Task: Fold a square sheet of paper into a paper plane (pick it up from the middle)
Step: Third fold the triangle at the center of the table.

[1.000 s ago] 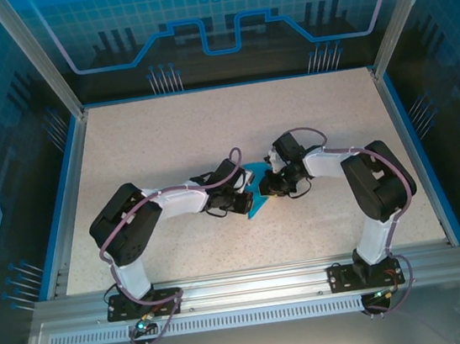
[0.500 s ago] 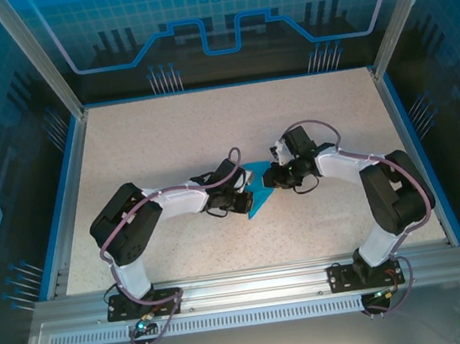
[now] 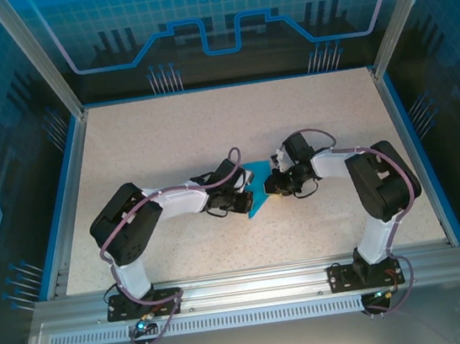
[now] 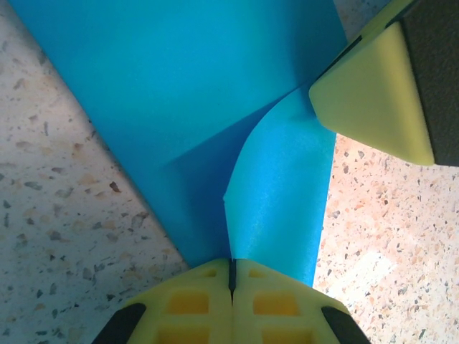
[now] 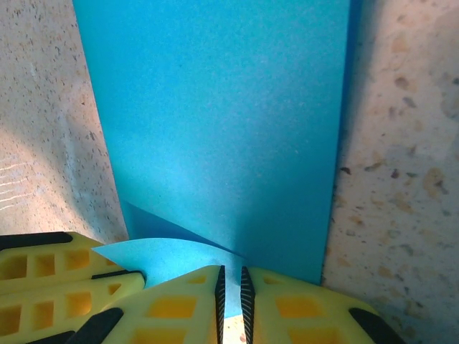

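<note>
Half-folded paper plane (image 3: 255, 205) at mid-worktop (image 3: 166, 138), between both arms. The left tool (image 4: 232, 276) is clenched on its raised flap. The right tool (image 5: 231, 283), swung back inward, is part open at the opposite edge, so creasing probably resumes.

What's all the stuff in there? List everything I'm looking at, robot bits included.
sheet of paper: one, bright blue, partly folded, mid-table between the two grippers.
table: one, speckled beige, under everything.
walls: several, see-through with blue patterns, around the table.
metal rail: one, silver, along the near edge, carrying the arm bases.
left arm: one, black and white with a purple cable, left side.
right arm: one, same colours, right side.
left gripper: one, yellow fingers, shut on the paper's raised flap.
right gripper: one, yellow fingers, part open at the paper's edge.
</note>
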`<state>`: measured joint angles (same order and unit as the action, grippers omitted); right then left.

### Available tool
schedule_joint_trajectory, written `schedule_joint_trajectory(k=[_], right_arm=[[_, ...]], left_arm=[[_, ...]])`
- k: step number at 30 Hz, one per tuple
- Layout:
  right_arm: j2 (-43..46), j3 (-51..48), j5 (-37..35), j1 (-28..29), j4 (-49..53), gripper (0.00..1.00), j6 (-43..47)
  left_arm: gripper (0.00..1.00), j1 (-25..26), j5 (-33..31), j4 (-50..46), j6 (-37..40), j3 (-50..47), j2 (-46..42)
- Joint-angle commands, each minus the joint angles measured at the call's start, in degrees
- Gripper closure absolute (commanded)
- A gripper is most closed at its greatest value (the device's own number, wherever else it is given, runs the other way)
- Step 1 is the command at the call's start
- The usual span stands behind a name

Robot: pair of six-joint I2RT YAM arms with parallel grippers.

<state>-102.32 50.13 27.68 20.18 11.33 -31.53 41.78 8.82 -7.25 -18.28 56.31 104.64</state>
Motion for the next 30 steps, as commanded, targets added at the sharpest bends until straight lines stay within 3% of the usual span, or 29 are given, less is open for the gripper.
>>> schedule_joint_trajectory(k=[1, 4, 14, 23, 30], right_arm=[[1.9, -0.8, -1.5, -1.1, 1.4, 0.82, 0.3], [3.6, -0.5, -1.9, -1.4, 1.7, 0.81, -0.1], [-4.1, -0.1, -3.2, -1.9, -0.6, 0.83, -1.7], [8.4, -4.6, -1.3, -0.3, -1.1, 0.82, -4.4], [8.3, -7.2, -1.7, 5.2, -7.9, 0.83, -9.9]], left_arm=[[1.0, -0.4, -1.0, -1.3, -2.0, -1.5, 0.9], [1.0, -0.5, -1.1, -1.1, -2.4, -1.7, 0.8], [1.0, -0.4, -1.0, -1.1, -2.9, -1.5, 1.2], [1.0, -0.4, -1.2, -1.1, -4.2, -1.5, 1.7], [1.0, -0.5, -1.3, -1.3, -3.9, -1.3, 1.9]])
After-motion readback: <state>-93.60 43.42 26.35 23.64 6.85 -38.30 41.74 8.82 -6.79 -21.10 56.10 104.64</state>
